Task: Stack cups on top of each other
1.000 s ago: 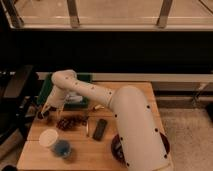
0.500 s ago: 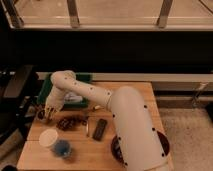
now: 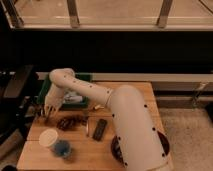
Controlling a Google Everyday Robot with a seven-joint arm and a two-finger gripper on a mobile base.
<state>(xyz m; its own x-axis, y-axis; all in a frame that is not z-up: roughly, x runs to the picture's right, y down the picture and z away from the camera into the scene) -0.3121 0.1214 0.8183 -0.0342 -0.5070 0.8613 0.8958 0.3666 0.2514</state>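
My arm (image 3: 125,112) rises from the tabletop's (image 3: 90,156) near right corner, bends at the far side and angles down to the left edge. The end effector (image 3: 46,114) points downward there, fingers closed; I cannot tell whether it grips anything. The whitish cup (image 3: 48,137) and blue cup (image 3: 62,148) stand side by side near the near left corner.

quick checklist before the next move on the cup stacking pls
1. Gripper shut, low over the table's left edge: ok
2. Something held in the gripper: cannot tell
3. Whitish cup upright near the front left corner: ok
4. Blue cup stacked with the whitish cup: not ok, it sits beside it
5. Arm clear of both cups: ok
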